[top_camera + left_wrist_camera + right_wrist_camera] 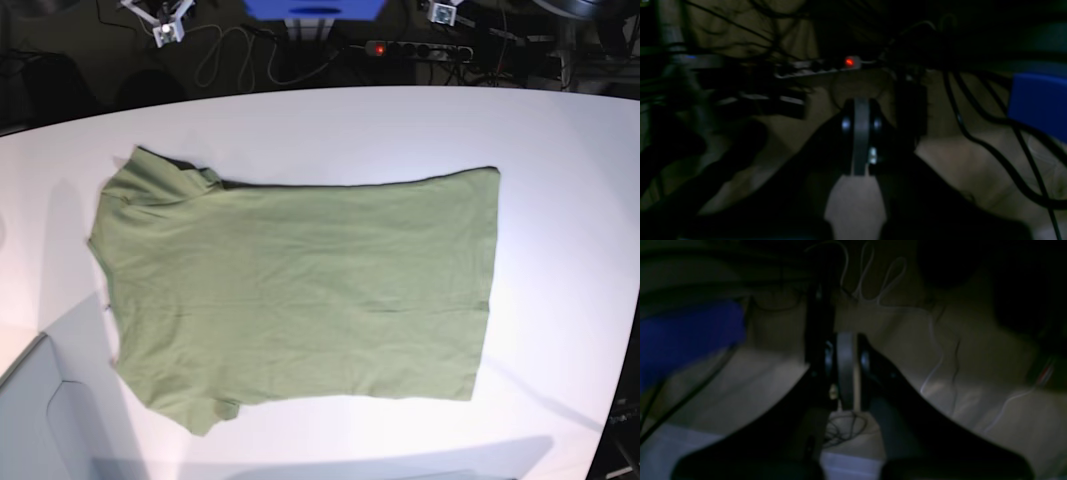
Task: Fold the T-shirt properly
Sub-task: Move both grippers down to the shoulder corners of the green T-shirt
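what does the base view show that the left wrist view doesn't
Only the base view shows the T-shirt, spread flat on the white table, with no arm over it. Only the left wrist view shows the left gripper up close, shut and empty, hanging over the floor. Both share the power strip with its red light, the blue box and loose cables.

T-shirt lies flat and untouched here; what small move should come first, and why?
Probably bring one arm down over a corner of the T-shirt. It lies spread flat on the white table, unfolded, and both grippers are shut, empty and away from the cloth.
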